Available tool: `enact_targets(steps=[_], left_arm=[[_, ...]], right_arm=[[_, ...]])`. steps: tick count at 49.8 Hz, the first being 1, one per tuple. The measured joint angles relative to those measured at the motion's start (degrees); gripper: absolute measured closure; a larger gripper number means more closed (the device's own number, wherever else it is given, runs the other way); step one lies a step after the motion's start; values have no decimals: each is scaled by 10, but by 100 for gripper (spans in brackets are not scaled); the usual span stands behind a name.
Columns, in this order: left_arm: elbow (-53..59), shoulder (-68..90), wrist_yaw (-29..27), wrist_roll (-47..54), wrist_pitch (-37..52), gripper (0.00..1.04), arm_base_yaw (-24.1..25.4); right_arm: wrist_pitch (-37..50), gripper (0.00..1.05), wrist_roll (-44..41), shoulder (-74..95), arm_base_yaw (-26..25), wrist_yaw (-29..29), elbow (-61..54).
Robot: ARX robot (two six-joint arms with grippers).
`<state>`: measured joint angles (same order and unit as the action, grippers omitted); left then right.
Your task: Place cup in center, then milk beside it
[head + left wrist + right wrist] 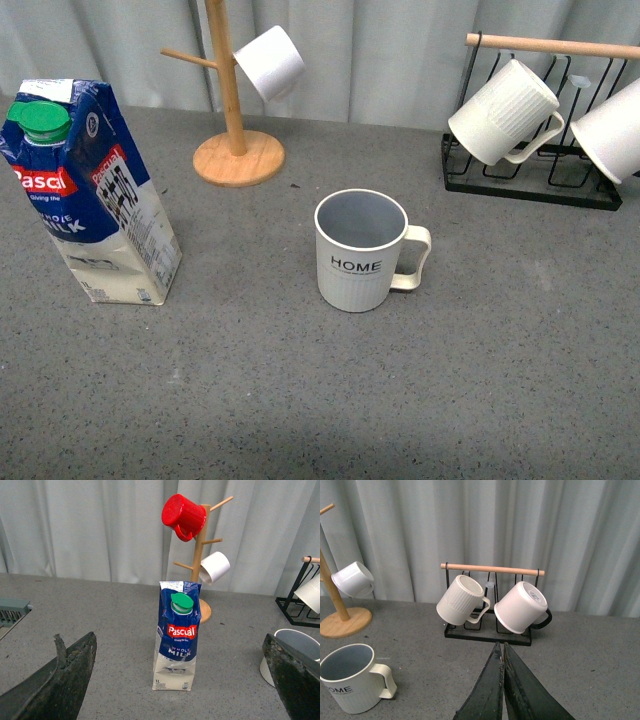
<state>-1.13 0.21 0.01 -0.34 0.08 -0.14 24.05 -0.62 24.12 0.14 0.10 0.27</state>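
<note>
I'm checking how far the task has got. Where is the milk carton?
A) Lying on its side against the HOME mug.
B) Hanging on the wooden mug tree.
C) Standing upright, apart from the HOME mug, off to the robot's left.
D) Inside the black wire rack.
C: the milk stands upright on the table, with bare grey surface between it and the cup to its right.

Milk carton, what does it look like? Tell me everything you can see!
The milk carton is tall, blue on top and cream below, and looks like coated cardboard. It has a red Pascual logo, the word MILK, a barcode on one side and a round green screw cap on top. It stands upright on the grey table, to the robot's left of the HOME mug, with a gap between them. Only the table touches it.
</note>
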Motion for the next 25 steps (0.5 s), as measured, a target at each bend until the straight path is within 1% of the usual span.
enact_targets(steps=[12,25], left_arm=[[0,0,0,0,0,6,0],[0,0,0,0,0,6,0]], right_arm=[[-73,104,0,-76,0,0,0],[-127,104,0,-129,0,0,0]])
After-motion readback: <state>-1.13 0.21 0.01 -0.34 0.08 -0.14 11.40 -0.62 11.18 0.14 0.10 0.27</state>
